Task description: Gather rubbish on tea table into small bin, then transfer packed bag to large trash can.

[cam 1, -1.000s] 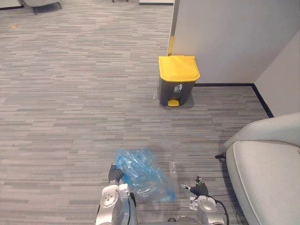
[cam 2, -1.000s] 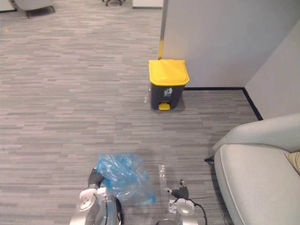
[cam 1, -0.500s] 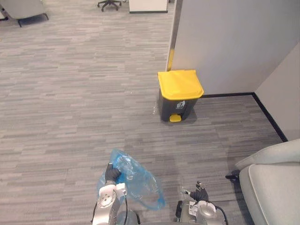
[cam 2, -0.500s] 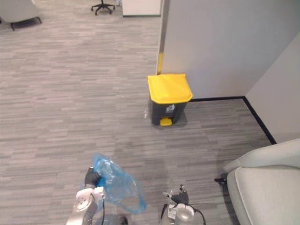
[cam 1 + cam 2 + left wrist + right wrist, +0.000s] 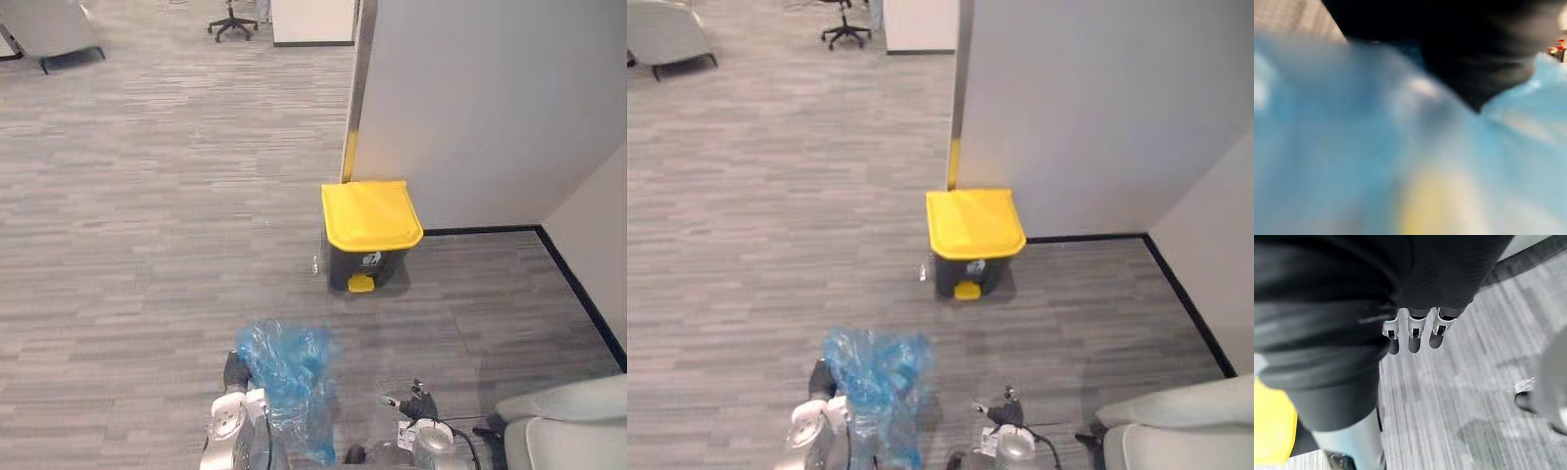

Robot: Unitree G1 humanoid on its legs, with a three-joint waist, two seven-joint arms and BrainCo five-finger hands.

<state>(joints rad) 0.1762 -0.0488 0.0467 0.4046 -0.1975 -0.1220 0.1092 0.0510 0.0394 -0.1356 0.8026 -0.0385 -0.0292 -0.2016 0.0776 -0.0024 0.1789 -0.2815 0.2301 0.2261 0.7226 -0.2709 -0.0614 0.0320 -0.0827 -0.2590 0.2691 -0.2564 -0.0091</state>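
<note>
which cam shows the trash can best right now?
Left eye view: the trash can is whole, yellow lid shut, pedal facing the robot. Right eye view shows nearly the same. Right wrist view catches a yellow patch at its edge, probably the lid. Left wrist view looks at the blue bag.

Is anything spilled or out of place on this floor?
One small clear scrap lies on the carpet beside the yellow-lidded bin, not in it. The blue bag hangs from the left robot hand; no spill shows below it.
</note>
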